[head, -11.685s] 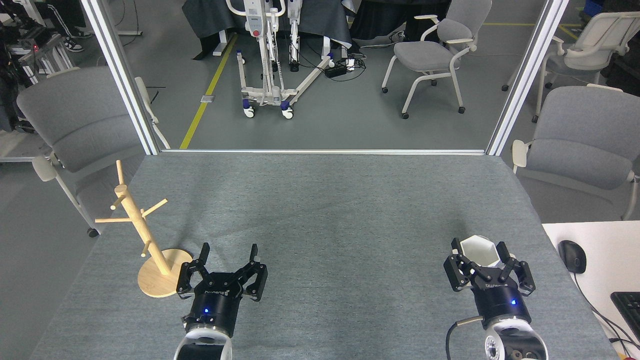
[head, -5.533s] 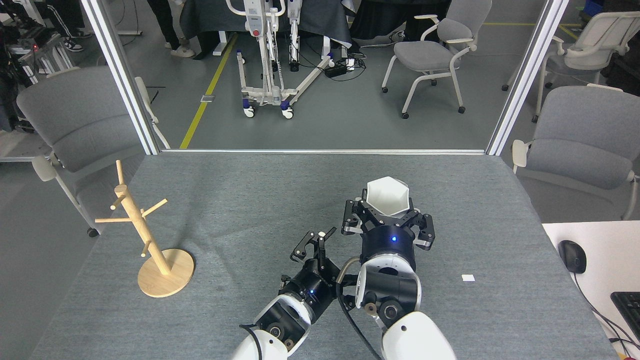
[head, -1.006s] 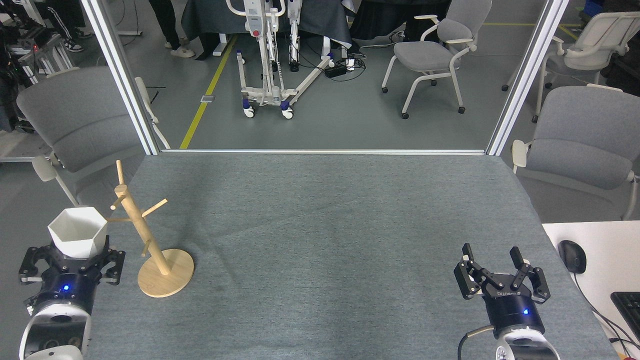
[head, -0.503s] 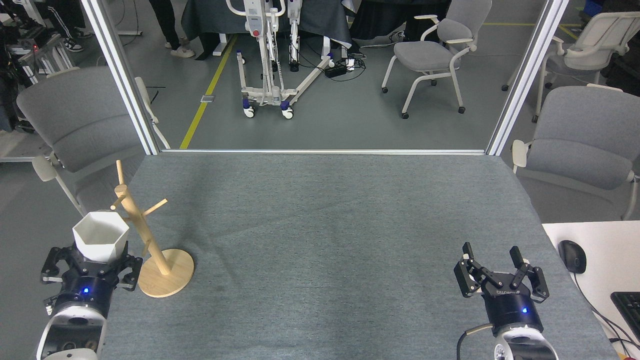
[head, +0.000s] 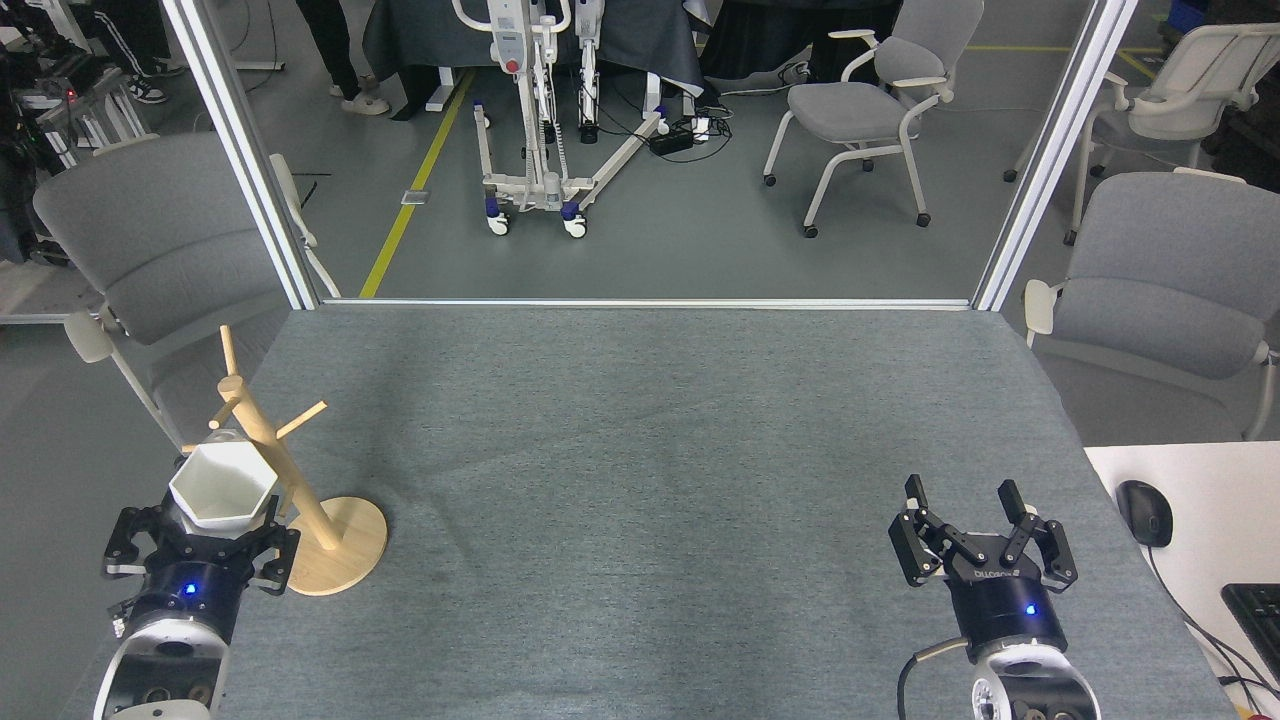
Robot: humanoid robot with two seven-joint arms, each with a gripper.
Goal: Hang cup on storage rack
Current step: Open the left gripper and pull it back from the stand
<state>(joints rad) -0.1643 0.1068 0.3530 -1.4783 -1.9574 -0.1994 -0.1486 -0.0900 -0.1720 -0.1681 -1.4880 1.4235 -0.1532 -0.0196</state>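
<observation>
One matte white hexagonal cup is gripped by the left hand, touching one light wooden peg rack just right. Right hand is spread open, empty; its label is unreadable.

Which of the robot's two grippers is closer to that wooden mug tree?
Left. The left gripper, holding the cup, sits right beside the storage rack. The right gripper is open and empty, far across the table.
</observation>
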